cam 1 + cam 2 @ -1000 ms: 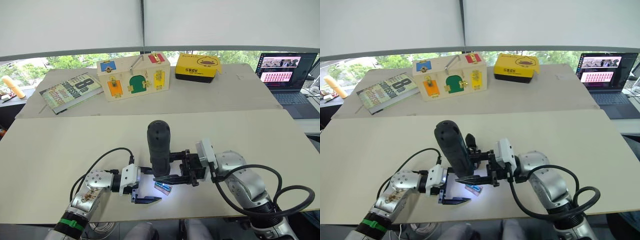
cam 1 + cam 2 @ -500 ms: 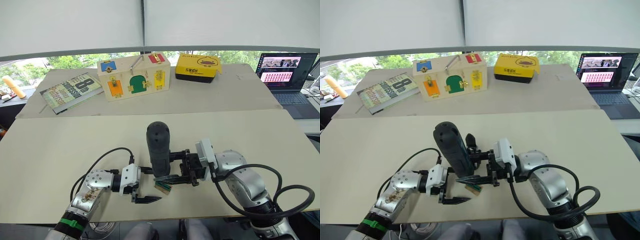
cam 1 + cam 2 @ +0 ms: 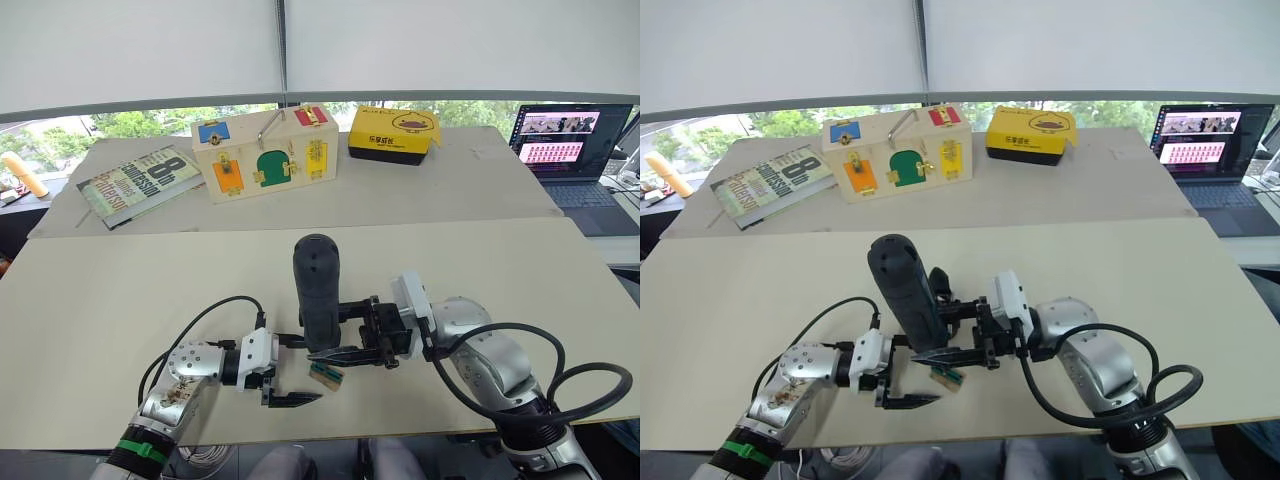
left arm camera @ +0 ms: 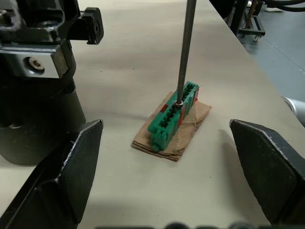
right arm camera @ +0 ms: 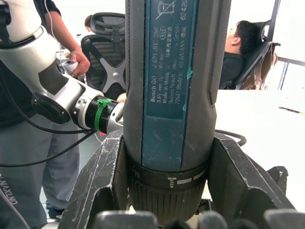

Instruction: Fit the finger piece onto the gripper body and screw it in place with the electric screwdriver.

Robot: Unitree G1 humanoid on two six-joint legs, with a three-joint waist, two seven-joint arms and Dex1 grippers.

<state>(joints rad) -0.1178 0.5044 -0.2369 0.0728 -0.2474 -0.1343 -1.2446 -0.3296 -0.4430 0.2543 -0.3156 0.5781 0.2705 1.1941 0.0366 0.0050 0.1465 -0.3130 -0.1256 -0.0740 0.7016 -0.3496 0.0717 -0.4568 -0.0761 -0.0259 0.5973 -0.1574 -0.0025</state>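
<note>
Screwdriver [image 3: 317, 290] upright in right gripper [image 3: 345, 335], clamped on its barrel, bit [image 4: 185, 47] down on green screw tray [image 4: 172, 114] (sitting on a cardboard scrap [image 4: 188, 125]). Left gripper [image 3: 290, 370] spread wide, empty, at tray's 9 o'clock on the surface [image 3: 120, 300]. Step looks like picking a screw: keep bit vertical, seat fully in the head, lift straight up. Gripper body looks to be the black block [image 4: 35, 81] just beside the left gripper; finger piece can't be made out.

Beyond — book [image 3: 140, 183], latch box [image 3: 266, 153], perhaps a laptop [image 3: 572, 140].
</note>
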